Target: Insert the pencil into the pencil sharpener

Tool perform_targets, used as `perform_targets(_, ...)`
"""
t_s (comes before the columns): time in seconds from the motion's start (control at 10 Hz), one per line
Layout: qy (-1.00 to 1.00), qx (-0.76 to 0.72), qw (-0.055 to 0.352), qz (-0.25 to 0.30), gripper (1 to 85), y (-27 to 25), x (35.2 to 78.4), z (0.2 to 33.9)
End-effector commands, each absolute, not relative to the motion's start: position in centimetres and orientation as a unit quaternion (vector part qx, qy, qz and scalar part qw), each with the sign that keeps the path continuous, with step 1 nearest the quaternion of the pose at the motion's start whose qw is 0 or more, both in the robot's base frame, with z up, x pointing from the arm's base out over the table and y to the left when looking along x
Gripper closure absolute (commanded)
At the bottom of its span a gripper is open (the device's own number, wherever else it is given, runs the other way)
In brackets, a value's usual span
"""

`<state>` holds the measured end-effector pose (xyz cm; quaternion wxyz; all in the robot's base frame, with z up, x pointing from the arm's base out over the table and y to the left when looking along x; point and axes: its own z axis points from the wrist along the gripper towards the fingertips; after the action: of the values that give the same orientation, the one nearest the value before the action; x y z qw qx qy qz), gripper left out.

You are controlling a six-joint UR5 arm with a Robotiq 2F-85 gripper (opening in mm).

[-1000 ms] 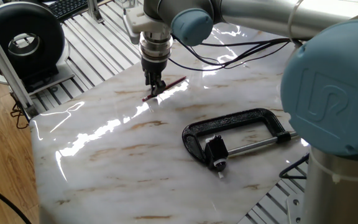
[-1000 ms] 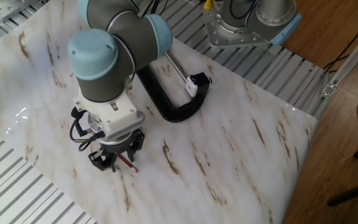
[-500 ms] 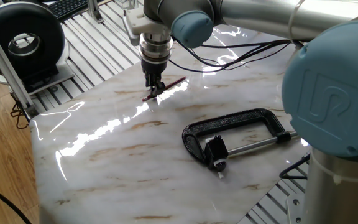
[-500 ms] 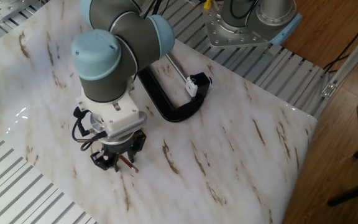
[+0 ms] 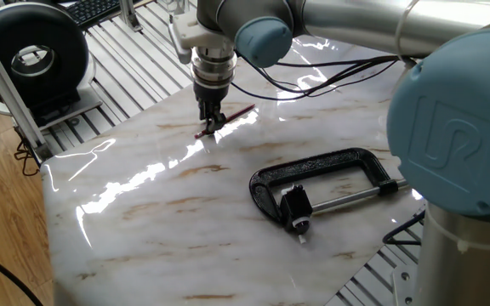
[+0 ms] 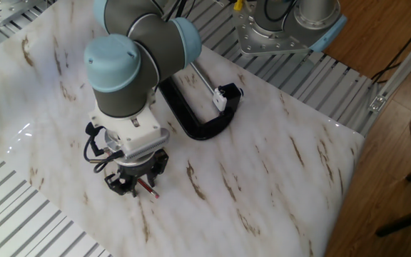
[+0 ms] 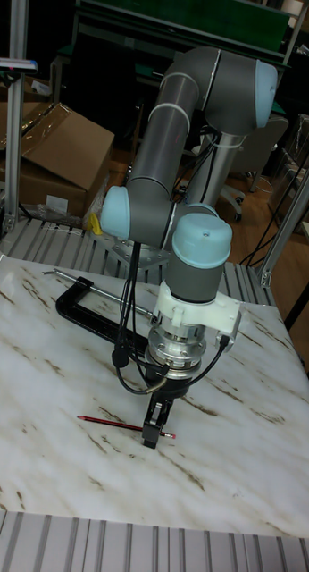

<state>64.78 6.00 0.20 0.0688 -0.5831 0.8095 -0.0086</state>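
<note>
The dark-red pencil [image 5: 236, 115] lies flat on the marble table, also seen in the tall fixed view [image 7: 110, 421], and its tip pokes out below the wrist in the other fixed view [image 6: 149, 190]. My gripper [image 5: 213, 124] [image 7: 153, 434] [image 6: 135, 187] points straight down with its narrow fingers half open over the pencil near one end. The pencil sharpener [image 5: 295, 206] [image 6: 228, 93], a small black block, sits held in the mouth of the black C-clamp [image 5: 330, 163], well to the right of my gripper.
The C-clamp [image 6: 191, 121] [image 7: 79, 313] with its silver screw rod lies on the marble slab [image 5: 143, 212]. Ribbed aluminium surrounds the slab. A black round device [image 5: 32, 55] stands off the table's far left corner. Cables trail from the arm.
The arm's wrist has stayed almost still. The pencil stays in nearly the same place below the fingers.
</note>
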Motion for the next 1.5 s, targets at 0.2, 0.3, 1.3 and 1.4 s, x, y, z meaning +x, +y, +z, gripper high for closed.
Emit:
perform_targets(0.2,0.816,-0.573,0.076,-0.003,43.3,6.5,64.8,0.0)
perform_targets(0.3,0.819,-0.569,0.076,-0.003,46.3,6.5,64.7,0.0)
perform_targets(1.3,0.859,-0.507,0.073,-0.013,84.7,4.6,65.7,2.6)
perform_targets(1.4,0.869,-0.49,0.067,-0.02,84.7,3.5,66.2,4.1)
